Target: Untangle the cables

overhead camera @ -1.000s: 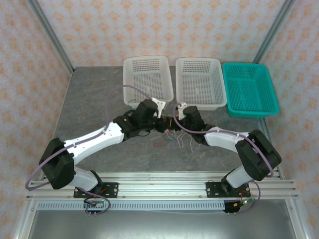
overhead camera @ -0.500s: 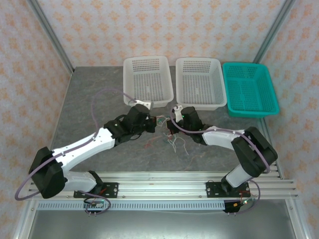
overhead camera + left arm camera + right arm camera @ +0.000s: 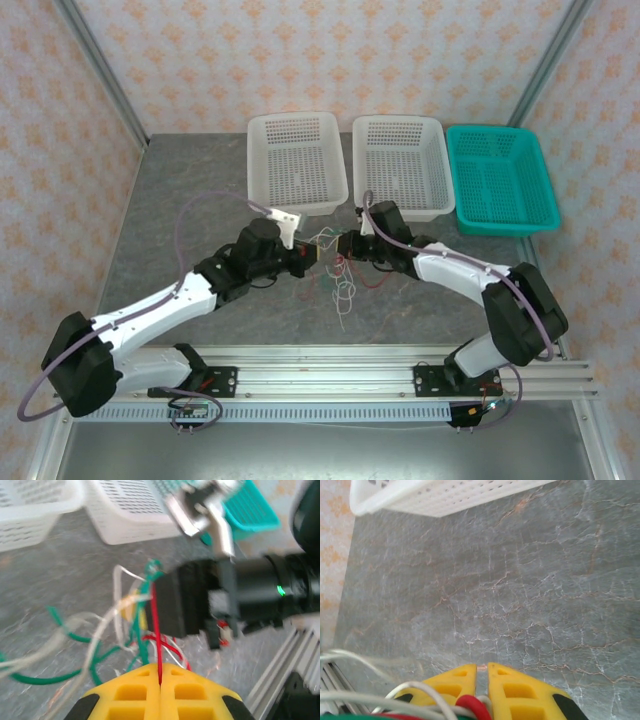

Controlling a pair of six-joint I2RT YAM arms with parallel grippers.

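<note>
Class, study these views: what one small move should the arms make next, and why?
Probably draw the left gripper back toward its base. It is shut on the red cable, which runs straight into the clump by the right gripper; the white cable and green cable loop around it, so a gentle pull may slide it free.

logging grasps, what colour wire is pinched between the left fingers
Red wire, clearest in the left wrist view.

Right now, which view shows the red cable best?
Left wrist: the red cable runs straight from the shut left hand into the clump. Right wrist catches a short bit at its bottom edge; top external, faint threads.
</note>
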